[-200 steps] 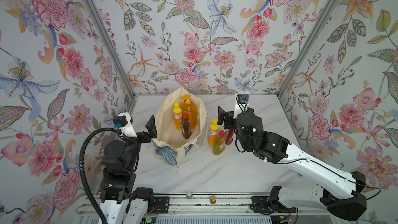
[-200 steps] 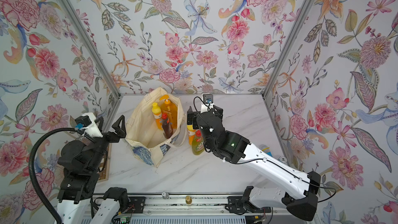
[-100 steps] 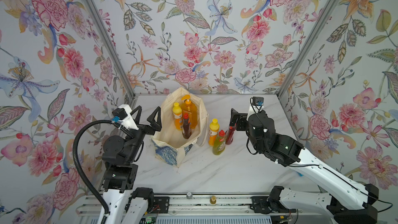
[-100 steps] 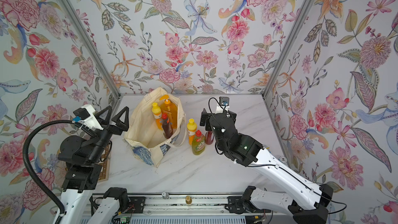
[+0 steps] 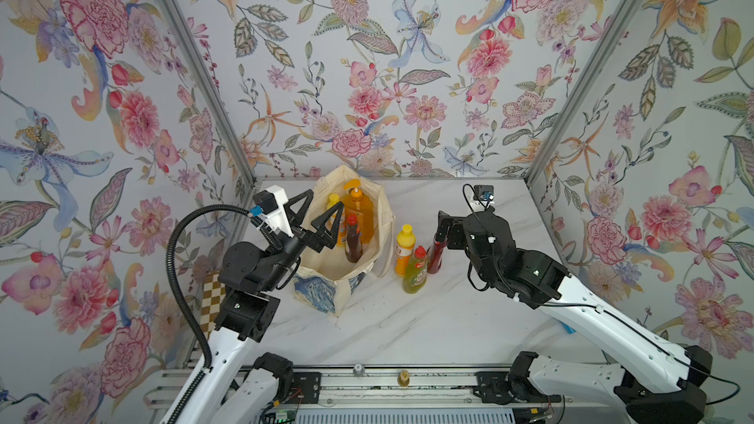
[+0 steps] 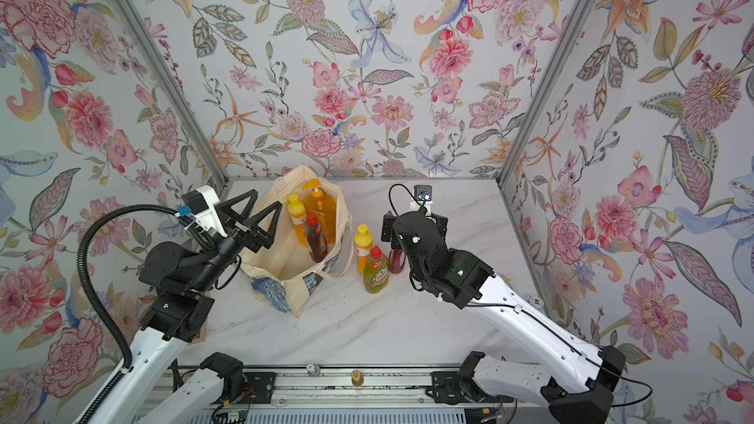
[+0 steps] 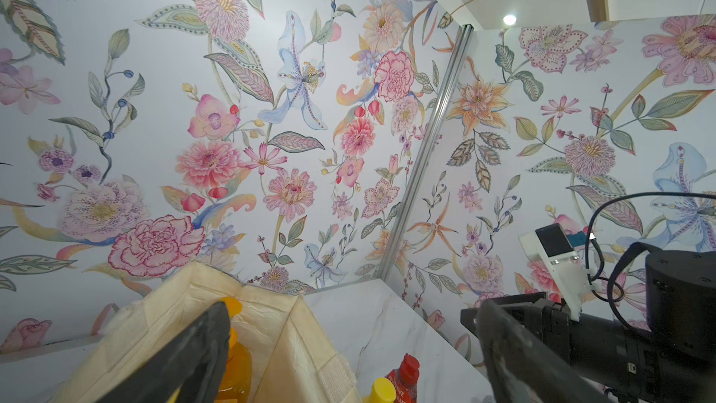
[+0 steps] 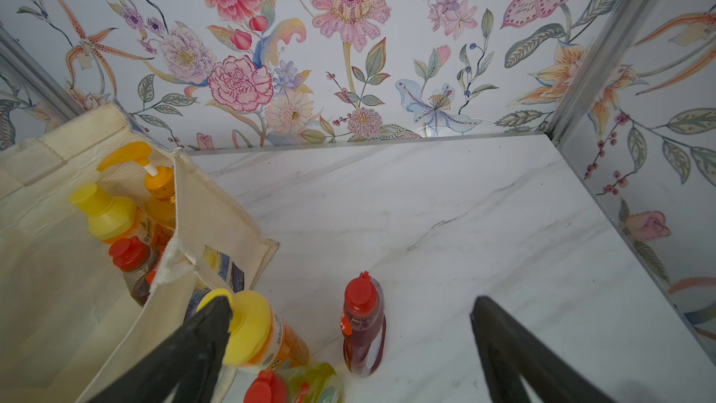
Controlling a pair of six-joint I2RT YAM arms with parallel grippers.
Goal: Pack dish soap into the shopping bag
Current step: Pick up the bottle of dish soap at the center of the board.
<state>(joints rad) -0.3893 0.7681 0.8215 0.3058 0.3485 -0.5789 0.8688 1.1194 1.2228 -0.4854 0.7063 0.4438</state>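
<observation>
Bright, even light, soft shadows; a ceiling lamp (image 7: 509, 19) glares above the blurred fingers (image 7: 186, 358); margins bow.

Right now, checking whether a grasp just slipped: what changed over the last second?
The left gripper rose from beside the shopping bag rim, open and empty. The right gripper, also open, came down toward the dark-red bottle on the table. Nothing was grasped or released. Inside the bag three bottles remain; the orange bottle and green bottle remain beside it.

Green bottle (image 5: 414, 273) upright beside shopping bag (image 5: 320, 297); left hand (image 5: 326, 199) spread wide.
</observation>
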